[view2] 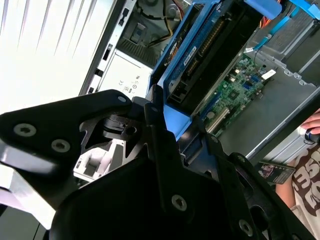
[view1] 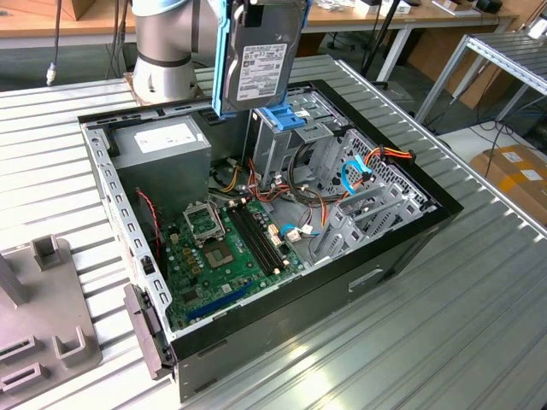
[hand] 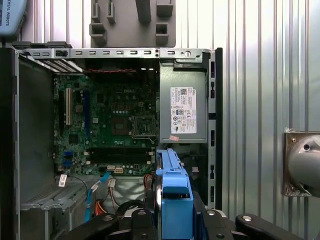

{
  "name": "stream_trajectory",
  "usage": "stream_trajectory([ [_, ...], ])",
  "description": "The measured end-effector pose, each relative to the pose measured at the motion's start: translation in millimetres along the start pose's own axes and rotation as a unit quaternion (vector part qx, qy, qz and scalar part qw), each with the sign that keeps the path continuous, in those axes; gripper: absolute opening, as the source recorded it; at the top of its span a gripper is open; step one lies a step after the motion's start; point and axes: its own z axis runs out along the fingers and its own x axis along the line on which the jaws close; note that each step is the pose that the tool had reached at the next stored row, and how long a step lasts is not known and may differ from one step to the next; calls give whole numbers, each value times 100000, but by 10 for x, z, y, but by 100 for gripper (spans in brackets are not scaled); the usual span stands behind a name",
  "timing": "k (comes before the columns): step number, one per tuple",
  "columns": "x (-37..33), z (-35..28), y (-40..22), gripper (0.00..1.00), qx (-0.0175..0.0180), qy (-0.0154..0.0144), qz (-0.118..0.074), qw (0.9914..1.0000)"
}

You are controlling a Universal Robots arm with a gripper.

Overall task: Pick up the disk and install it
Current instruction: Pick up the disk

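Observation:
The disk [view1: 263,60] hangs upright above the open computer case [view1: 402,248], its white label facing the camera and a blue rail [view1: 224,60] along its side. In both wrist views I see it from its edge, the disk [view2: 200,60] running out from the black fingers [view2: 156,112] and the disk [hand: 173,192] showing its blue rail over the case's drive end. My gripper [view2: 176,121] is shut on the disk. A blue bracket [view1: 282,116] sits on the metal drive cage [view1: 295,145] just below the disk's lower edge.
Inside the case lie a green motherboard [view1: 226,248], a grey power supply box [view1: 162,145] with a white sticker and loose cables [view1: 376,162]. A grey fixture [view1: 43,320] stands at the exterior view's left. The arm's base [view1: 162,51] is behind the case. A person's hand [view2: 311,129] shows beside the case.

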Motion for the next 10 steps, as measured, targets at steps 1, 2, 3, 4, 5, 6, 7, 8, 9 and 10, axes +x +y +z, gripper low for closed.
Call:
stream_trajectory([
  [1, 0, 0, -27, 36, 2, -2, 3, 100000],
  [2, 0, 0, -51, 36, 2, -2, 1, 100000],
  [3, -1, 0, -73, 36, 0, 0, -3, 100000],
  [4, 0, 0, -88, 36, 1, -2, -2, 100000],
  [5, -1, -1, -108, 36, 1, -2, -3, 100000],
  [6, -1, -1, -125, 36, 0, -1, -3, 100000],
  [7, -1, -1, -149, 36, 1, -3, 2, 100000],
  [8, -1, -1, -183, 36, 2, -2, -3, 100000],
  [9, -1, -1, -204, 36, 1, -1, -4, 100000],
  [10, -2, -1, -245, 36, 1, -3, 1, 100000],
])
